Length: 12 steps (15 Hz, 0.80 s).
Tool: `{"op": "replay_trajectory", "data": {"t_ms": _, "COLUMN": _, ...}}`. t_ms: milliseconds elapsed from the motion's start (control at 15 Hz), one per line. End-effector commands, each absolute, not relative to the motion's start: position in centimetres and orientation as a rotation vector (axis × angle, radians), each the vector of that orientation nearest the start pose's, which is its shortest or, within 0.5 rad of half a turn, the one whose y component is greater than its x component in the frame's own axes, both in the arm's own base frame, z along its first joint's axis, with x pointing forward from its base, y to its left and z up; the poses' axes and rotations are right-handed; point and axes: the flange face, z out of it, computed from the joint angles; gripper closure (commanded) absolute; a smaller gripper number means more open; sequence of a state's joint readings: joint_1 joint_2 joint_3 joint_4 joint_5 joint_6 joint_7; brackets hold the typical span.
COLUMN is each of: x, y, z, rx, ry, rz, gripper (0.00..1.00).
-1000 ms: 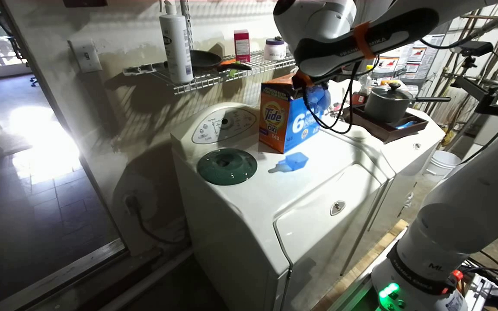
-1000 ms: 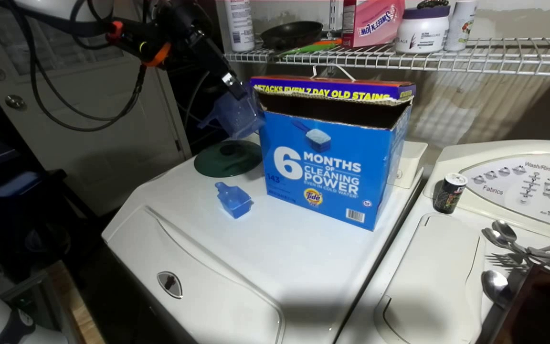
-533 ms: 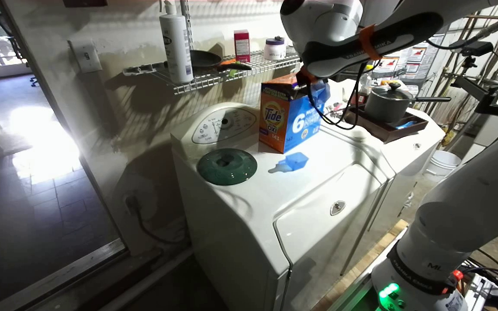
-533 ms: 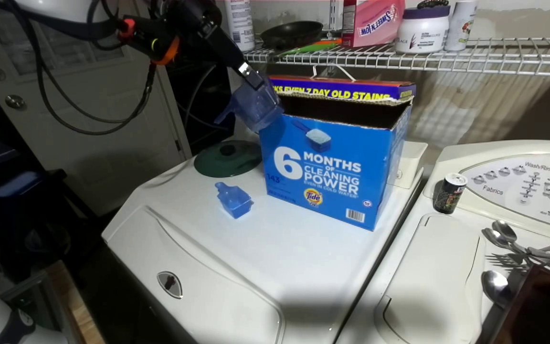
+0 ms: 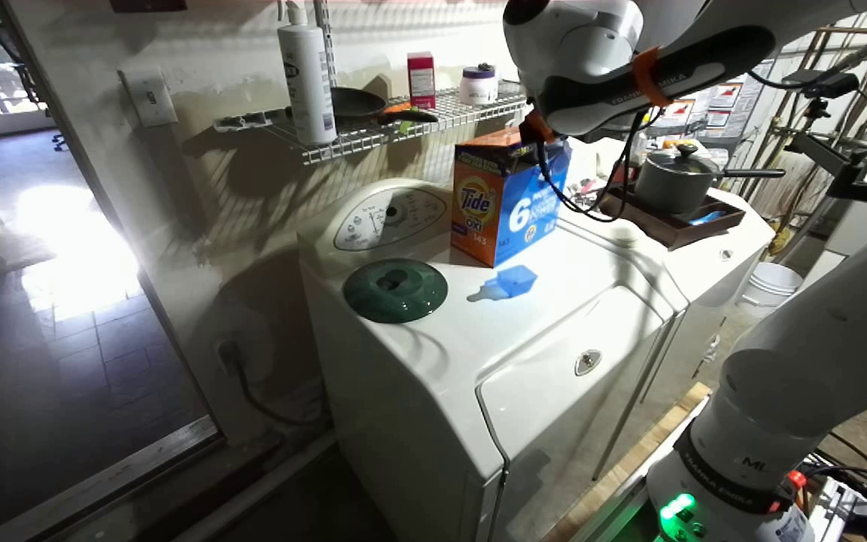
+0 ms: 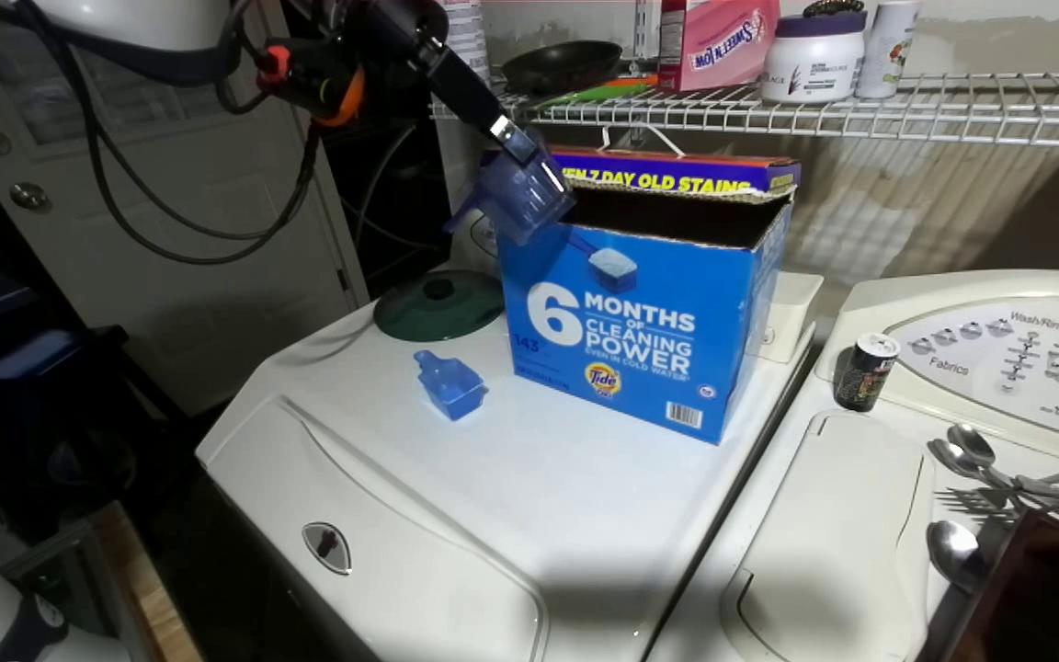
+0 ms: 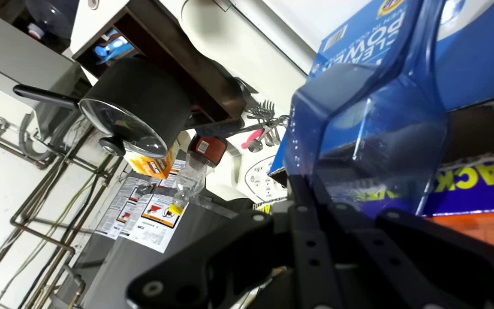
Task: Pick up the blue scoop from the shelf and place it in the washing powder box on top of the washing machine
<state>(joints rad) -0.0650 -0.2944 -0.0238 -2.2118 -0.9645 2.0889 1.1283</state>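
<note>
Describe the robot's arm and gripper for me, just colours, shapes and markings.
The arm is mostly white and rounded, with a black panel whose FRANKA EMIKA lettering is partly covered by an orange band. Black cables hang in loops, and green lights glow low down. The gripper is black, with jointed links and round screw heads.

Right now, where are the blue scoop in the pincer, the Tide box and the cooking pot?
Held blue scoop (image 6: 529, 204), in an exterior view: its cup.
Tide box (image 6: 626, 317), in an exterior view: its lettered blue side.
Cooking pot (image 7: 146, 94), in the wrist view: its dark wall.
</note>
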Motion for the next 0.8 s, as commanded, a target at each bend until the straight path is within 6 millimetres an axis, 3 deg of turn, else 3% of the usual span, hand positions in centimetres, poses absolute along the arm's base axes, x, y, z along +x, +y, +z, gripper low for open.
{"op": "replay_trajectory", "data": {"t_ms": 0, "x": 47.56, "y": -9.03, "z": 53.73, "rx": 2.183, "ry": -0.992, "rz": 0.803, "gripper": 0.99}}
{"op": "replay_trajectory", "data": {"t_ms": 533, "x": 47.36, "y": -9.23, "z": 53.2, "rx": 2.178, "ry": -1.169, "rz": 0.819, "gripper": 0.99}}
{"op": "replay_trajectory", "data": {"t_ms": 733, "x": 47.6, "y": -9.45, "z": 53.45, "rx": 2.144, "ry": -1.123, "rz": 0.867, "gripper": 0.99}}
